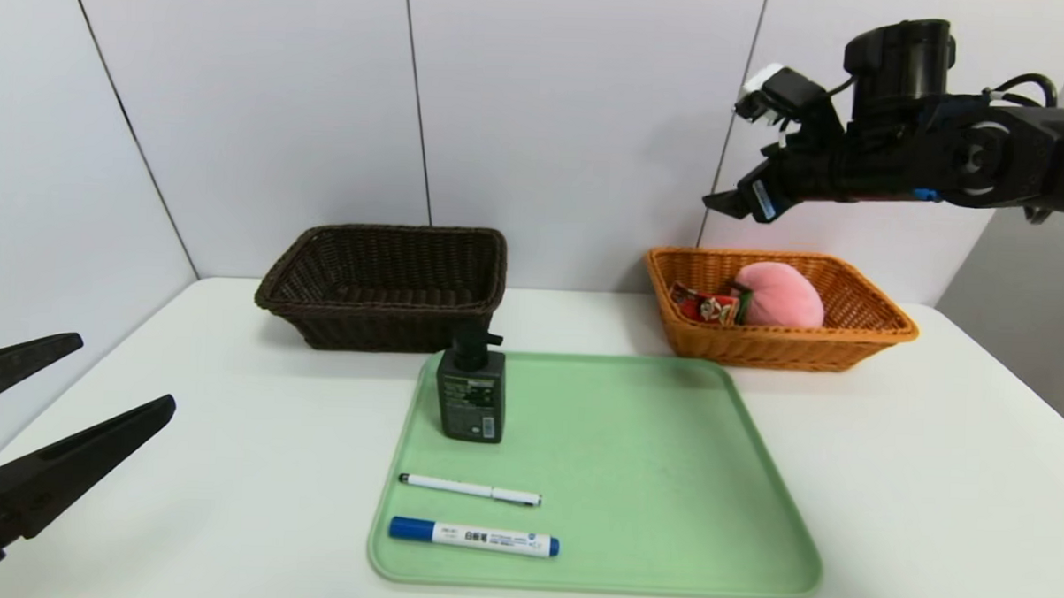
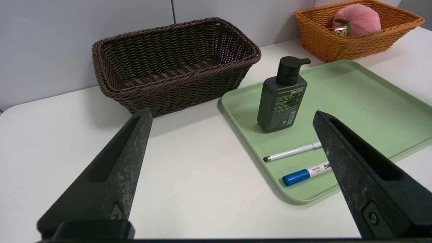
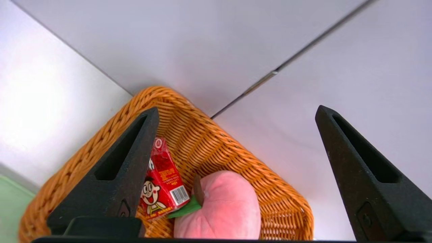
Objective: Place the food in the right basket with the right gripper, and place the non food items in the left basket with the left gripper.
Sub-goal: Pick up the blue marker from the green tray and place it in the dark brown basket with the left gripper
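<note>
White table (image 1: 888, 488); peach (image 1: 784, 294) lies beside snack pkt (image 1: 704, 305) in orange basket (image 1: 858, 332).

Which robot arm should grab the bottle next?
The left. The left gripper waits open beside the tray, nearer the pump bottle and the dark brown basket. The right gripper hangs above the orange basket.

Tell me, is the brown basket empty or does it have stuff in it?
Empty. The dark brown basket shows only its woven bottom; the pump bottle, pen and marker sit on the green tray.
</note>
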Robot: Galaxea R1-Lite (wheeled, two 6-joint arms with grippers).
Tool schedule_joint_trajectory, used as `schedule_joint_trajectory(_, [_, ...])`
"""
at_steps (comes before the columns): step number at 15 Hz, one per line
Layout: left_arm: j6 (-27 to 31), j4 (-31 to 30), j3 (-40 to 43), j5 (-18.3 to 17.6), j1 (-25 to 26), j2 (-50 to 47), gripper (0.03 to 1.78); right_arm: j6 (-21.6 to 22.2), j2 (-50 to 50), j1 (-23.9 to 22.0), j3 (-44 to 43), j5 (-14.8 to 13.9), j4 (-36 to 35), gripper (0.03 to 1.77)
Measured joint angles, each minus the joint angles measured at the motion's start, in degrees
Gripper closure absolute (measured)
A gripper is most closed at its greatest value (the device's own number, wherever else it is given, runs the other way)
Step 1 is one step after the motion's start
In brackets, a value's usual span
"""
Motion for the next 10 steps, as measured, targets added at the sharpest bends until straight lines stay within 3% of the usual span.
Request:
schedule_joint_trajectory(2, [0.0,0.0,0.0,0.1,0.0,-0.1,0.12,3.2,-2.5,-1.0,2.0,-4.0,-0.8,0.17])
schedule_joint_trajectory(5, [-0.1,0.0,0.2,1.8,0.0,-0.1,0.12,12.7,-5.8,-1.2,7.1,-13.5,-7.0,0.15])
schedule_joint_trajectory(6, [-0.2,0.0,0.2,2.4,0.0,-0.2,0.12,14.8,-7.2,-1.4,9.8,-15.5,-9.4,0.14])
schedule_joint_trajectory(10, [-0.4,-0.1,0.3,4.1,0.0,-0.4,0.12,17.9,-17.2,-2.6,27.1,-17.3,-16.8,0.12])
